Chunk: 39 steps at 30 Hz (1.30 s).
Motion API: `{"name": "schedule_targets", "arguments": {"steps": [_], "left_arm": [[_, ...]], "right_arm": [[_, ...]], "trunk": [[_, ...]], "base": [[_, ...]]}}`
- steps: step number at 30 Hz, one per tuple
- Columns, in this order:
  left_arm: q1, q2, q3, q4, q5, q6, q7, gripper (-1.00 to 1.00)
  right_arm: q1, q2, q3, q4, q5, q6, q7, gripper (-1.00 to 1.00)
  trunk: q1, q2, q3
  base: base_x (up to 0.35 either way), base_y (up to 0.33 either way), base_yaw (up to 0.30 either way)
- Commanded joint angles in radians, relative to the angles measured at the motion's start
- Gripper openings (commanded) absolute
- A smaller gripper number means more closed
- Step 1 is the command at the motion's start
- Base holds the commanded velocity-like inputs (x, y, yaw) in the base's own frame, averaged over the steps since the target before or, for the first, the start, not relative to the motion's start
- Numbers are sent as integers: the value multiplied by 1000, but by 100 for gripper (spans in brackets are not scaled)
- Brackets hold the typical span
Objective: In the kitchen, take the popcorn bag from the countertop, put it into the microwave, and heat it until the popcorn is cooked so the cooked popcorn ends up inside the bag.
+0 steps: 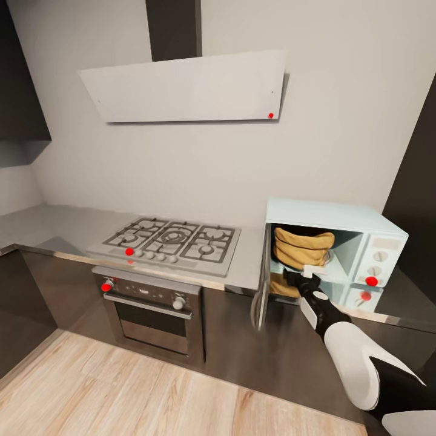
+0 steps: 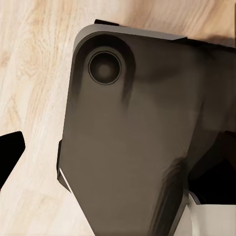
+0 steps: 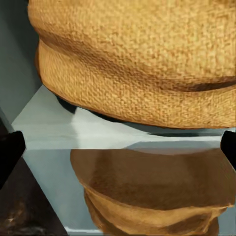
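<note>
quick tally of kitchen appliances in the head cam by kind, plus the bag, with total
Microwave, door open: 1
Gas hob: 1
Built-in oven: 1
Range hood: 1
Popcorn bag, inside the microwave: 1
Total: 5

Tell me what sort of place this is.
A home kitchen, rendered in simulation: a steel gas hob set in a grey countertop, a built-in oven beneath, an extractor hood above, and a mint-blue microwave standing open.
</note>
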Motion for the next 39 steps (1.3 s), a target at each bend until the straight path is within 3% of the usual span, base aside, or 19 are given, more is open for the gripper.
{"name": "schedule_targets", "arguments": {"steps": [1, 7, 15, 17, 19, 25, 39], "left_arm": [[0, 0, 2, -1, 5, -1, 1, 100], [0, 0, 1, -1, 5, -2, 1, 100], [0, 0, 1, -1, 4, -2, 1, 100], [0, 0, 1, -1, 4, -2, 1, 100], [0, 0, 1, -1, 4, -2, 1, 100], [0, 0, 1, -1, 4, -2, 1, 100], [0, 0, 1, -1, 4, -2, 1, 100]], "right_arm": [[-1, 0, -6, 1, 10, -4, -3, 100], [-1, -1, -8, 1, 5, -7, -13, 100], [-1, -3, -12, 1, -1, -9, -16, 100], [-1, -21, -14, 1, -3, -10, -18, 100], [-1, -23, -15, 1, -3, -12, -18, 100], [-1, -24, -59, -4, -2, -16, -37, 100], [-1, -32, -64, -5, -2, -16, -39, 100]], "trunk": [[1, -1, -1], [1, -1, -1], [1, -1, -1], [1, -1, -1], [1, -1, -1], [1, -1, -1], [1, -1, -1]], "base": [[306, 0, 0], [303, 0, 0], [31, 0, 0], [18, 0, 0], [96, -43, 0], [141, -90, 0], [150, -99, 0]]}}
